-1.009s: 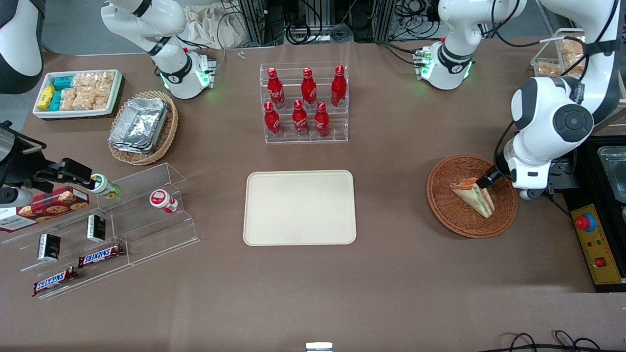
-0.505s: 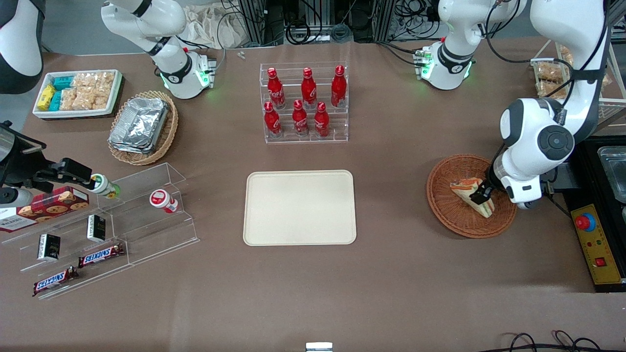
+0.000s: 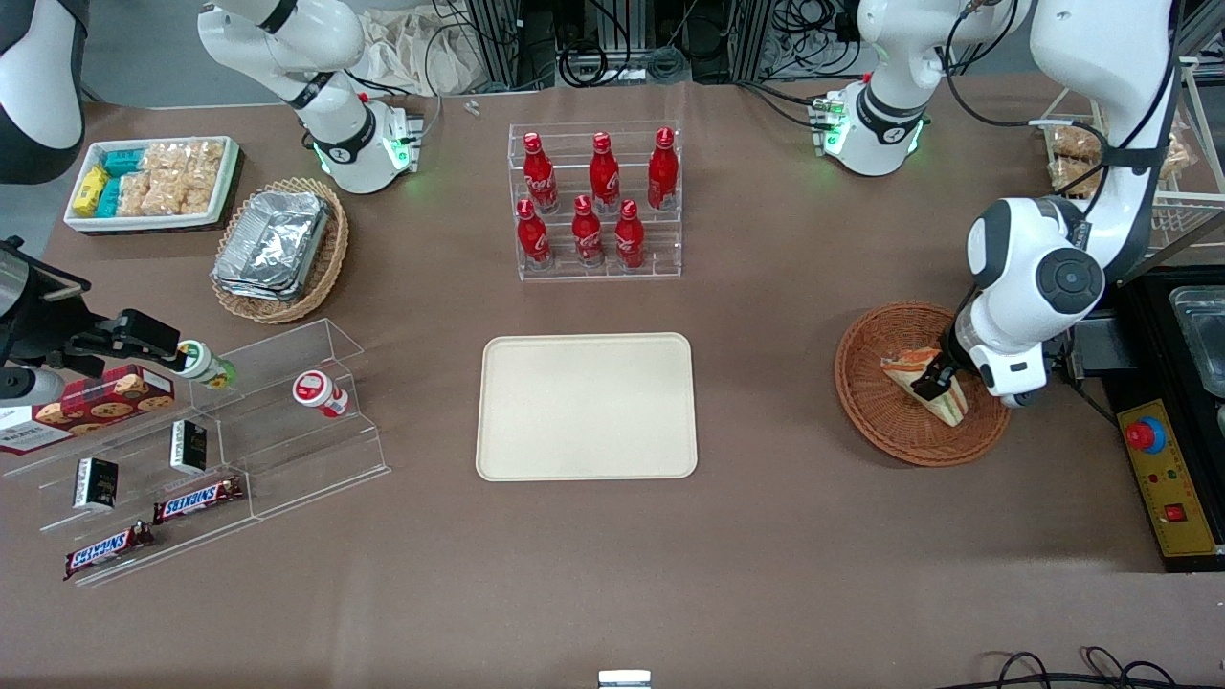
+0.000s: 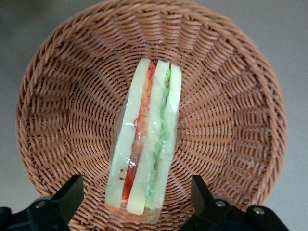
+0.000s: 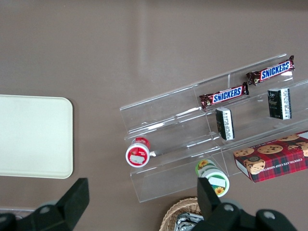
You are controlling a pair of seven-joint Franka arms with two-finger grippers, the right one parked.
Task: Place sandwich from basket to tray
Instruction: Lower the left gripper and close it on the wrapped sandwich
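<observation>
The wrapped sandwich (image 3: 921, 383) (image 4: 147, 139), pale bread with red and green filling, lies in the reddish-brown wicker basket (image 3: 876, 411) (image 4: 62, 106) toward the working arm's end of the table. My gripper (image 3: 936, 381) (image 4: 137, 195) hangs low over the sandwich, open, one dark finger (image 4: 72, 190) on each side of its wide end with a gap to the wrap. The cream tray (image 3: 587, 406) (image 5: 29, 137) lies flat mid-table with nothing on it.
An acrylic rack of red bottles (image 3: 598, 201) stands farther from the front camera than the tray. Toward the parked arm's end are a tan basket of foil containers (image 3: 278, 247), a white snack tray (image 3: 153, 182) and a clear stepped shelf (image 3: 220, 440). A control box (image 3: 1172, 478) sits beside the basket.
My gripper has come almost straight down over the sandwich, so its fingers now straddle it. The sandwich has not moved.
</observation>
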